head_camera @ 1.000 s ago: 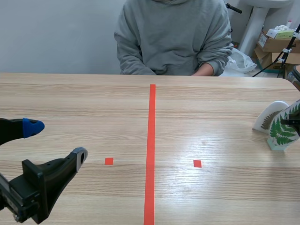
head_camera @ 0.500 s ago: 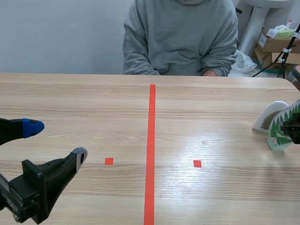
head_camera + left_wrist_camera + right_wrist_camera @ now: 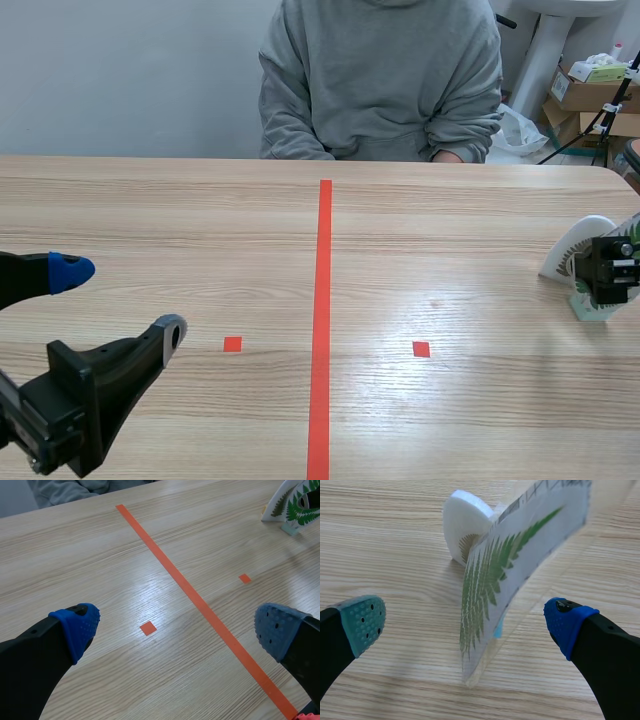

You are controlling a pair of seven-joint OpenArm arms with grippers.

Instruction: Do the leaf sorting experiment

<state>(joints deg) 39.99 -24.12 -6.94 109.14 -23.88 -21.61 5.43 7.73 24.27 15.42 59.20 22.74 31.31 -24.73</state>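
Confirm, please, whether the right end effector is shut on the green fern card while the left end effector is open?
Not quite: the right end effector is open. The right wrist view shows its fingers wide apart, with the fern card standing between them, untouched. The left end effector is open, as you said.

Nothing legible (print on card (image 3: 520,555) blurred)

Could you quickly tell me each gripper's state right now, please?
Left gripper: open, holding nothing.
Right gripper: open, the clear card with a green fern leaf between its fingers, untouched.
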